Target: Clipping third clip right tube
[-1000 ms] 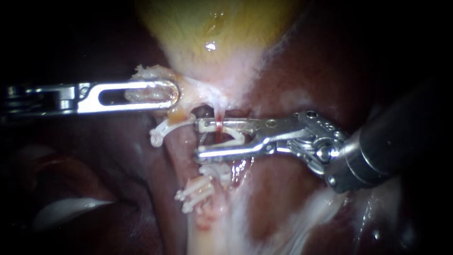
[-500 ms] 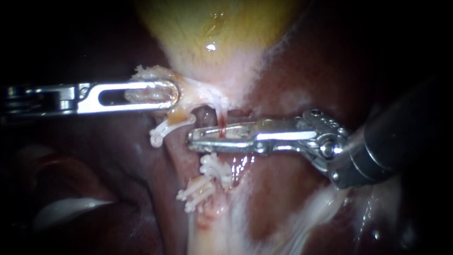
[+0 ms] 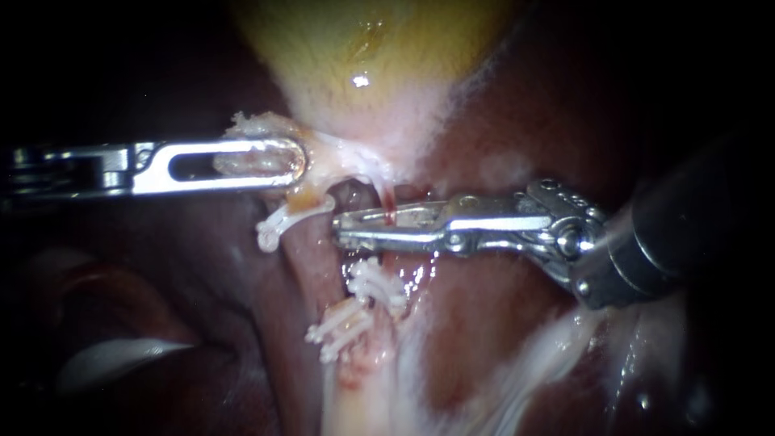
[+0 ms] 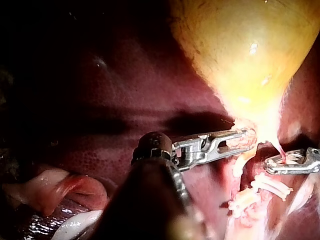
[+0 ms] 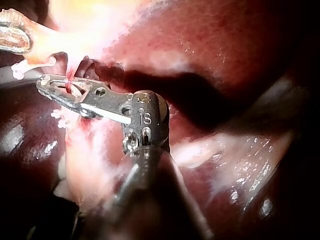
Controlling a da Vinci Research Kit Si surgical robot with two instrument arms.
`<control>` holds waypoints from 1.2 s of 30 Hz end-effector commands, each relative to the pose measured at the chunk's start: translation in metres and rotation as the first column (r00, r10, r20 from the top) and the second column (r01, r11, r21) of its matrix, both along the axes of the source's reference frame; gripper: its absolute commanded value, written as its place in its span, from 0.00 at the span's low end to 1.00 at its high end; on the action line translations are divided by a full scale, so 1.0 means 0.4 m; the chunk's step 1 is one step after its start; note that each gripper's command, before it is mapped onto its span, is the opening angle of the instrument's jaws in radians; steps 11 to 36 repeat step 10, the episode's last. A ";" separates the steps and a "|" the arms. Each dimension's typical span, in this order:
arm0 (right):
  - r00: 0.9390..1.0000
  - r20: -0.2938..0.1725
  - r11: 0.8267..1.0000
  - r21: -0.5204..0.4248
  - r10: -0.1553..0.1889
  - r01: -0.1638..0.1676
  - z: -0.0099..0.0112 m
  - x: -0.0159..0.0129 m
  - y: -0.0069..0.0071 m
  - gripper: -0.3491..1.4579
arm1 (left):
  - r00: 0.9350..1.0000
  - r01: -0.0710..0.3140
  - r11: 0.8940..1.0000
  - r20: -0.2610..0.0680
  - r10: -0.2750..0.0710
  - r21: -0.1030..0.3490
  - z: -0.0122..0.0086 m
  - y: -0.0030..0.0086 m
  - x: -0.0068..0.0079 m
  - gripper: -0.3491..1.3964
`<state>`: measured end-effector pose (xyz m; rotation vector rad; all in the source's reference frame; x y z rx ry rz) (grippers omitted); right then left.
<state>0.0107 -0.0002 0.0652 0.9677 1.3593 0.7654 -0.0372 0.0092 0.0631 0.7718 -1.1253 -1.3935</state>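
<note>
The thin red right tube [image 3: 388, 196] runs down from the yellow gallbladder [image 3: 363, 48]. My right instrument [image 3: 345, 228] lies level across this tube, jaws shut on it, with a white clip barely showing between them. In the right wrist view the same jaws [image 5: 47, 82] pinch the red strand. Two white clips [image 3: 373, 287] [image 3: 339, 327] sit lower on the tube. My left instrument [image 3: 295, 159], with slotted jaws, is shut on pale tissue at the gallbladder neck [image 4: 247, 136] and holds it out to the left.
Another white clip [image 3: 282, 222] sits on the thicker pale left tube [image 3: 311, 258]. Dark red liver [image 3: 517, 105] surrounds the site on both sides. Pale whitish tissue [image 3: 484, 387] spreads below the right instrument's shaft.
My right instrument's jaws, open a second ago with a white clip around the right tube, have shut on it and slid slightly right. The left instrument has not moved.
</note>
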 end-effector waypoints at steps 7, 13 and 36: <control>1.000 0.000 1.000 0.000 0.000 0.000 -0.0001 -0.0002 0.0003 0.00 | 1.000 0.000 1.000 0.000 0.000 0.000 0.0000 0.0000 0.0000 0.00; 1.000 -0.002 1.000 0.000 -0.002 0.002 0.0001 -0.0004 0.0004 0.00 | 1.000 0.000 1.000 0.000 0.000 0.000 0.0000 0.0000 0.0000 0.00; 1.000 -0.002 1.000 0.000 -0.002 0.002 0.0001 -0.0004 0.0004 0.00 | 1.000 0.000 1.000 0.000 0.000 0.000 0.0000 0.0000 0.0000 0.00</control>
